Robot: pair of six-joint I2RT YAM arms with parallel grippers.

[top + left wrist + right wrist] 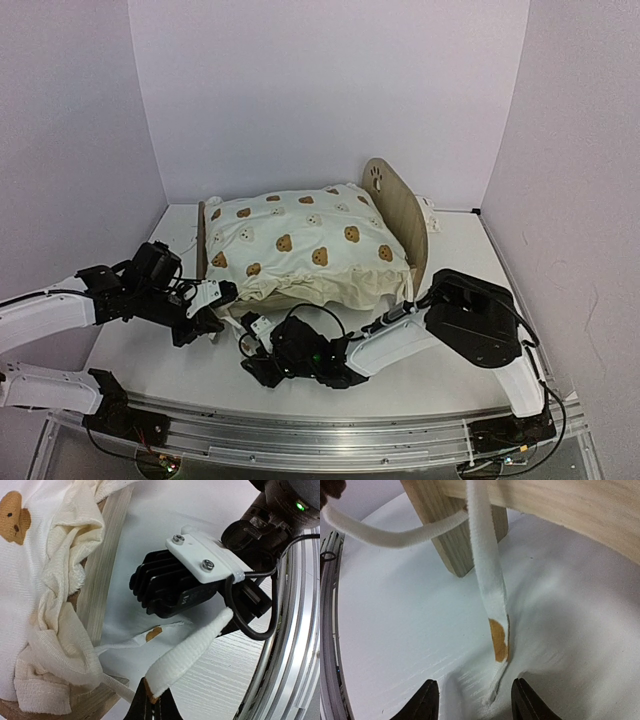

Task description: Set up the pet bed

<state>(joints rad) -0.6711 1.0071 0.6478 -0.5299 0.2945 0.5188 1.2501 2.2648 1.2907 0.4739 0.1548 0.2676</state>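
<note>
The pet bed's headboard (392, 200) stands at the right, and the footboard (202, 240) at the left. The cream bear-print bedding (310, 245) is piled over the frame and hides the base. My left gripper (222, 298) is at the bed's near left corner. In its wrist view the left gripper (154, 702) is shut on the end of a white fabric tie (190, 652). My right gripper (255, 340) is low on the table in front of the bed. In its wrist view the right gripper (472, 700) is open, and a second tie's brown-printed end (498, 640) lies between its fingers.
A wooden bed leg (455, 535) stands just beyond the right gripper. The right wrist's black camera housing (170, 587) is close beside the left gripper. A metal rail (330, 425) runs along the near edge. A small white item (430, 215) lies behind the headboard.
</note>
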